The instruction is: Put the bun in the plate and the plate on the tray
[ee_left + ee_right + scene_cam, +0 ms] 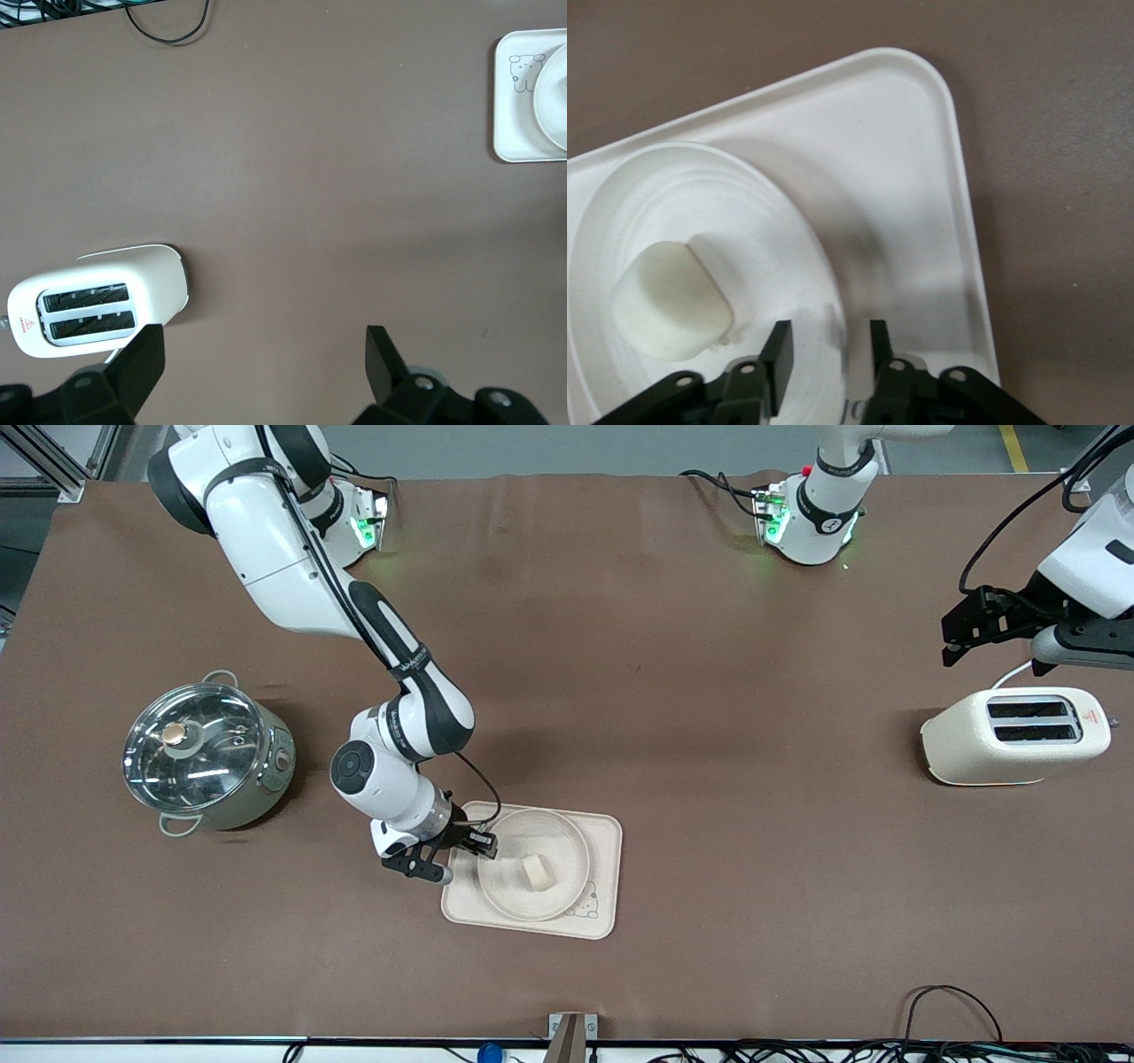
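The bun (pixel 538 872) (pixel 671 301), a small cream lump, lies in the round plate (pixel 540 828) (pixel 744 204). The plate rests on the cream rectangular tray (pixel 604 841) (pixel 895 159) with the puppy drawing. My right gripper (pixel 485 849) (pixel 829 341) is low at the plate's rim, on the side toward the right arm's end. Its fingers straddle the rim with a gap on each side, so it is open. My left gripper (pixel 952 642) (pixel 266 354) waits open and empty in the air beside the toaster. In the left wrist view a corner of the tray (pixel 514 106) and the plate (pixel 554 97) show at the edge.
A cream toaster (pixel 1014 735) (pixel 93 301) stands at the left arm's end of the table. A steel pot with a glass lid (pixel 205 751) stands at the right arm's end. Cables (pixel 952 1001) lie along the table edge nearest the front camera.
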Controlling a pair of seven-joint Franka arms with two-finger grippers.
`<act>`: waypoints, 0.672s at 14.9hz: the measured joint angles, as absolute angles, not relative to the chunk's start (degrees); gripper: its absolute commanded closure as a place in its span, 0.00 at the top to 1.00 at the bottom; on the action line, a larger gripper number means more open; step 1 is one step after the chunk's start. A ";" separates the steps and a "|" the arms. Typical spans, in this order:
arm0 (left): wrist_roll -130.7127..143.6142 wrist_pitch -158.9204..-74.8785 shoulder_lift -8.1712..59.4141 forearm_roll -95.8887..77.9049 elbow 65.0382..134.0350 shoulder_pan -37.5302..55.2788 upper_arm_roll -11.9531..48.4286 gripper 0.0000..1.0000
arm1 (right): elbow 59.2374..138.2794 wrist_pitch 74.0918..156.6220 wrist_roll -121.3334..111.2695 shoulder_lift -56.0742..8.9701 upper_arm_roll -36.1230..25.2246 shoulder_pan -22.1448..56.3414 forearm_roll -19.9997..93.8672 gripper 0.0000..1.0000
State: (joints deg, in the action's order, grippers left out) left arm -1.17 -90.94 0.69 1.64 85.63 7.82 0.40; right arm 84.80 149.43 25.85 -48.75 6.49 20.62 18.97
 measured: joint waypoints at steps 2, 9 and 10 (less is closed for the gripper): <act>-1.17 -90.94 0.78 1.64 85.61 7.81 0.39 1.00 | 84.02 144.21 25.95 -46.33 7.24 20.37 19.56 1.00; -1.14 -91.04 1.52 0.11 85.50 7.81 0.39 1.00 | 83.04 112.34 21.62 -27.44 7.11 10.54 16.79 1.00; -1.13 -91.14 1.58 0.11 85.47 7.80 0.38 1.00 | 83.10 108.09 20.75 -25.03 7.12 8.79 14.36 1.00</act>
State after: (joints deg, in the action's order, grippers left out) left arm -1.13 -91.14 1.58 0.11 85.47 7.80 0.38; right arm 83.10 108.09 20.75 -25.03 7.12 8.79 14.36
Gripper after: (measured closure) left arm 0.000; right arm 0.000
